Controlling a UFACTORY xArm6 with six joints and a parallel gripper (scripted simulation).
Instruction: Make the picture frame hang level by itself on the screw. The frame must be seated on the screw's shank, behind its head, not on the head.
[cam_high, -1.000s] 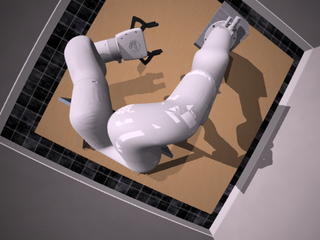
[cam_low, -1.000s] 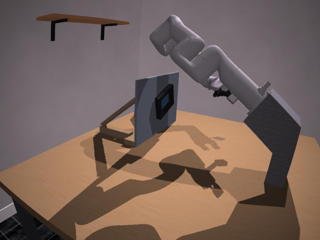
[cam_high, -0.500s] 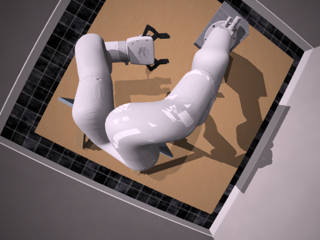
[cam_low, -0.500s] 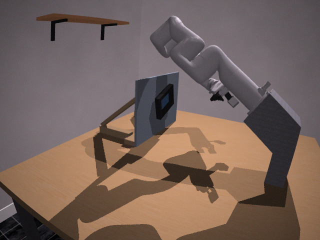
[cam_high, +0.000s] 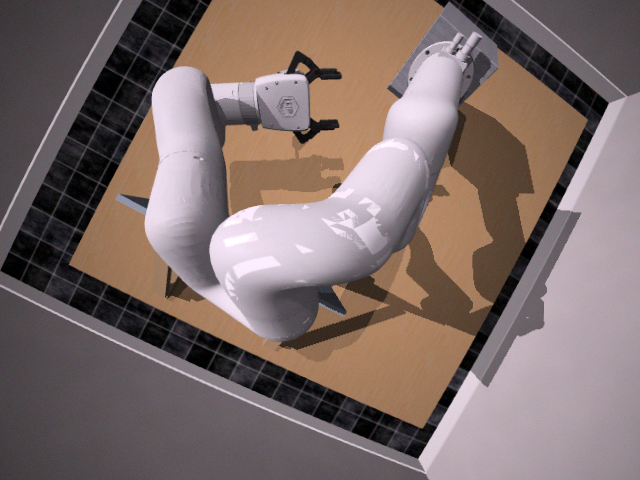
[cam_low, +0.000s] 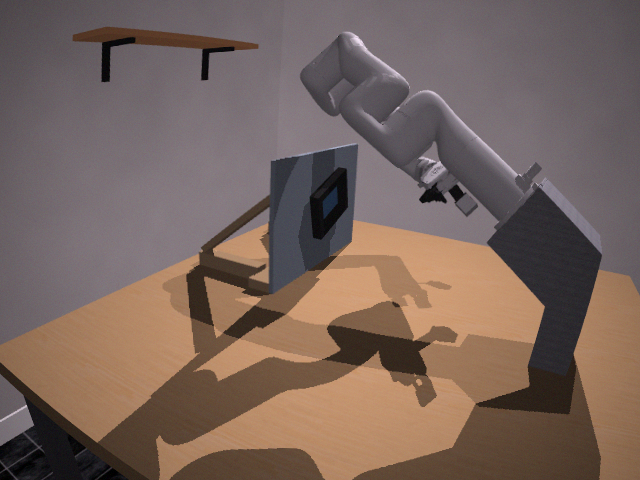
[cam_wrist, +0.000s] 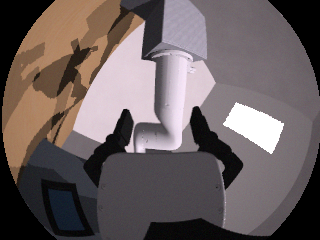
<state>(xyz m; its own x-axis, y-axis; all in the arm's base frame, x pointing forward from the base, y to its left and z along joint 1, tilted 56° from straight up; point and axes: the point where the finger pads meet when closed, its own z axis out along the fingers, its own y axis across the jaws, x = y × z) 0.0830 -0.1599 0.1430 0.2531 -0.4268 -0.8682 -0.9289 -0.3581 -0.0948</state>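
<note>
The picture frame (cam_low: 330, 219) (cam_wrist: 61, 185), black around a blue centre, is on the front of an upright blue-grey board (cam_low: 286, 227) (cam_wrist: 32, 167). In the exterior view its edges slope more steeply than the board's, so it looks tilted, its far side higher. In the top view the arm covers it. The screw is hidden, so how the frame sits on it cannot be told. My gripper (cam_high: 337, 98) (cam_low: 433, 197) (cam_wrist: 161, 114) is open and empty, clear of the frame, on the robot-base side of the board, its fingers pointing away from the board.
Wooden braces (cam_low: 235, 224) hold the board from behind on the table (cam_low: 103, 341). My arm (cam_high: 289, 242) (cam_low: 377, 129) arches above the board. The grey pedestal (cam_high: 480, 67) (cam_low: 553, 258) carries the arm's base. A shelf (cam_low: 170, 39) hangs on the wall.
</note>
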